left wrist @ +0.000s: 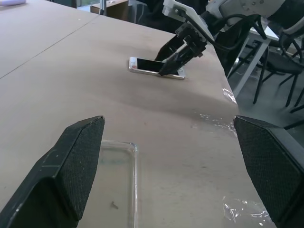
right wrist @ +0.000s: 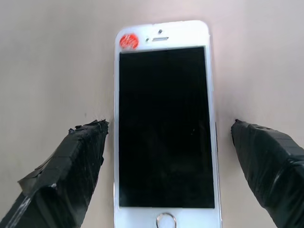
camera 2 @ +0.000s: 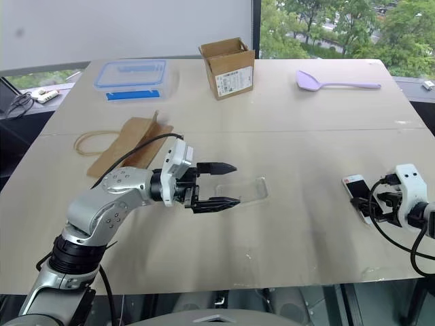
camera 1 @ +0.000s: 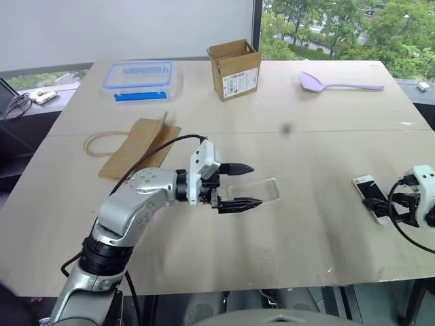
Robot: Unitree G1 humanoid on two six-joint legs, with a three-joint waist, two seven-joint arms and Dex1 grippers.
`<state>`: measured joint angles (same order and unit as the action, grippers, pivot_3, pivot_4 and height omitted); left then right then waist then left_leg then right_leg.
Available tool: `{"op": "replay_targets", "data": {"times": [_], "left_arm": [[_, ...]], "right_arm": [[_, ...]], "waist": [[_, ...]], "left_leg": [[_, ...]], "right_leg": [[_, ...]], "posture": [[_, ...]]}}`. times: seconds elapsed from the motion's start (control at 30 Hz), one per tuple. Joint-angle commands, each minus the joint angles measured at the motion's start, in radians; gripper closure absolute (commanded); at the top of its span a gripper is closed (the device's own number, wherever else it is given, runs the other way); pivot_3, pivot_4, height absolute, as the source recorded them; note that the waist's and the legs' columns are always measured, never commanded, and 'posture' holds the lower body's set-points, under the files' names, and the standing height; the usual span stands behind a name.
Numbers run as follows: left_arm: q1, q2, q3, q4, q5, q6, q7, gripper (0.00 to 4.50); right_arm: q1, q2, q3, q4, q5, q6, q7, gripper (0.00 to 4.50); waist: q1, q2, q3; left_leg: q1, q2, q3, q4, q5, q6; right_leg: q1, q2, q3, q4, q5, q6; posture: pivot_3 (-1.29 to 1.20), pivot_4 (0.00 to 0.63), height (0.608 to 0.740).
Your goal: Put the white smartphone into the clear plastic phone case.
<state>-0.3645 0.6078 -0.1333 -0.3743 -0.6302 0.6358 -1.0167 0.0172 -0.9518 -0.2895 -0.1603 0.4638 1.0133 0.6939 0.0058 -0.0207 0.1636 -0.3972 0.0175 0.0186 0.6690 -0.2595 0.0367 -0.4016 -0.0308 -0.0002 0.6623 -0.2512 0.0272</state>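
Two open, empty grippers: right gripper (right wrist: pixel 166 166) straddles the white smartphone (right wrist: pixel 164 126), ready to pinch; left gripper (camera 1: pixel 241 185) hovers at the clear plastic phone case (camera 1: pixel 257 191).

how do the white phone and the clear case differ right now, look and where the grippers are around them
The white smartphone is opaque, with a black screen; the clear plastic phone case is see-through and empty. The smartphone lies at the table's right edge, between the open fingers of the right gripper; the case lies mid-table by the open left gripper. Both lie flat on the table, ungripped.
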Motion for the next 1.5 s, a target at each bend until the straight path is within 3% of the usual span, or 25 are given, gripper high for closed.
{"op": "replay_targets", "data": {"times": [0.03,0.17,0.27,0.4,0.5,0.6,0.67,0.83,1.0,1.2,1.5], "left_arm": [[0.012,0.008,0.007,-0.031,0.01,-0.024,0.0,0.01],[0.009,0.002,-0.002,-0.029,0.014,-0.02,0.002,0.0],[0.019,0.017,-0.016,-0.006,0.054,-0.053,-0.015,0.0],[0.046,0.007,0.006,-0.011,0.085,-0.084,0.023,0.0],[0.084,0.032,0.014,0.002,0.112,-0.108,0.018,0.0],[0.12,0.056,0.02,0.038,0.151,-0.136,0.016,0.0],[0.14,0.074,0.026,0.046,0.166,-0.153,0.01,0.0],[0.197,0.099,0.061,0.05,0.168,-0.176,0.005,0.0],[0.264,0.107,0.08,0.029,0.181,-0.189,0.024,0.0],[0.311,0.106,0.099,0.004,0.19,-0.203,0.05,0.0],[0.346,0.067,0.08,0.055,0.238,-0.282,0.062,0.0]], "right_arm": [[0.042,-0.012,0.137,0.045,-0.073,-0.042,0.026,0.25],[0.05,-0.026,0.172,0.083,-0.126,-0.109,0.036,1.61],[0.07,-0.028,0.151,0.072,-0.156,-0.168,0.031,1.63],[0.083,0.028,0.034,-0.086,-0.074,-0.314,0.086,1.63],[-0.013,0.041,0.04,-0.221,0.001,-0.309,0.128,1.64],[-0.162,-0.005,0.194,-0.293,-0.038,-0.341,0.217,1.65],[-0.306,-0.014,0.336,-0.284,-0.099,-0.388,0.29,1.66],[-0.596,0.069,0.63,-0.147,-0.271,-0.486,0.403,1.67],[-0.773,0.161,0.851,0.062,-0.469,-0.639,0.508,1.68],[-0.85,0.232,0.956,0.172,-0.602,-0.759,0.583,1.71],[-0.843,0.279,0.954,0.108,-0.679,-0.741,0.636,1.71]], "waist": [[0.002,-0.005,-0.003],[0.008,-0.017,-0.011],[0.011,-0.02,-0.013],[0.011,-0.02,-0.013],[-0.005,-0.008,-0.005],[-0.025,0.003,0.001],[-0.025,0.004,0.002],[-0.013,0.004,0.003],[-0.01,0.004,0.003],[-0.008,0.004,0.003],[-0.014,0.004,0.003]], "left_leg": [[0.0,0.0,0.0,0.0,0.0,0.0],[0.003,0.001,-0.002,0.001,0.0,0.0],[0.004,0.0,-0.002,0.001,0.0,0.0],[0.003,0.0,-0.002,0.001,0.0,0.001],[0.002,0.001,-0.001,0.001,0.0,0.0],[0.002,0.001,0.002,0.0,0.0,0.0],[0.002,0.002,0.001,0.0,0.0,0.0],[-0.003,0.003,0.0,-0.001,0.0,0.0],[-0.016,-0.001,0.001,0.002,0.0,0.0],[-0.017,-0.001,-0.002,0.003,0.0,0.0],[-0.014,0.0,-0.003,0.003,0.0,0.0]], "right_leg": [[0.0,0.0,0.0,0.0,0.0,0.0],[0.004,0.0,-0.002,-0.001,0.0,0.0],[0.006,-0.002,-0.002,-0.002,0.0,0.0],[0.006,-0.004,-0.003,-0.003,0.0,-0.001],[0.003,-0.005,-0.001,-0.002,0.0,0.0],[0.0,-0.004,0.002,0.001,0.0,0.0],[-0.001,-0.001,0.001,0.001,0.0,0.0],[-0.004,-0.001,-0.001,0.0,0.0,0.0],[-0.015,-0.006,-0.002,0.0,0.001,0.0],[-0.015,-0.009,-0.005,0.0,0.001,0.001],[-0.014,-0.008,-0.005,0.002,0.001,0.0]], "posture": [[0.0,0.15,0.74],[0.0,0.15,0.74],[0.0,0.15,0.74],[0.0,0.15,0.74],[0.0,0.15,0.74],[0.0,0.15,0.74],[0.0,0.15,0.74],[0.0,0.15,0.74],[0.0,0.15,0.74],[0.0,0.15,0.74],[0.0,0.15,0.74]]}}
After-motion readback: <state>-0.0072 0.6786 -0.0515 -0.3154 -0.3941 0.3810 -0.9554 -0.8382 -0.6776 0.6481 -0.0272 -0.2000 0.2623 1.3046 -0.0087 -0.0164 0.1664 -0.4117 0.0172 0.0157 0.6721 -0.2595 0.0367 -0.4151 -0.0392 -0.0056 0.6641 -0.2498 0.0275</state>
